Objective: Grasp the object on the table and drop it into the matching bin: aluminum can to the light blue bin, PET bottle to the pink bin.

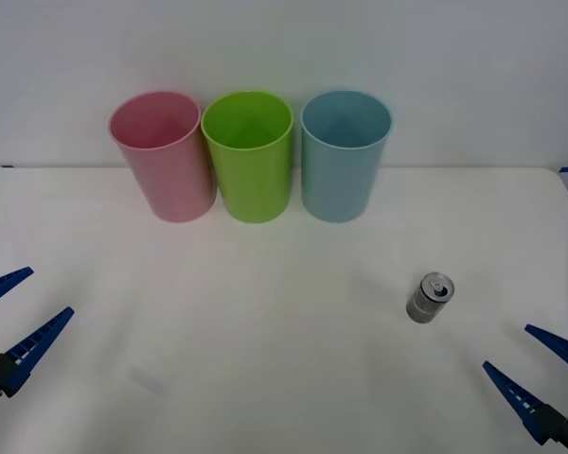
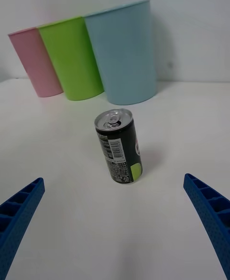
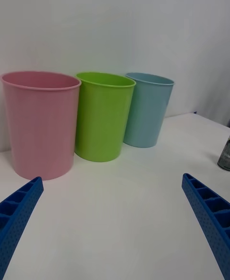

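We see the aluminum can standing upright on the white bench, toward the right, well in front of the light blue bin. Nothing has been grasped. Our right gripper sits near the can with jaws wide and empty; our left gripper waits at the far left, jaws also wide. We judge the grasp, carry and drop all remain.

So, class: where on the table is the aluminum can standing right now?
In the front view the aluminum can stands upright on the robot's right side of the table, nearer than the light blue bin and just ahead of the open right gripper.
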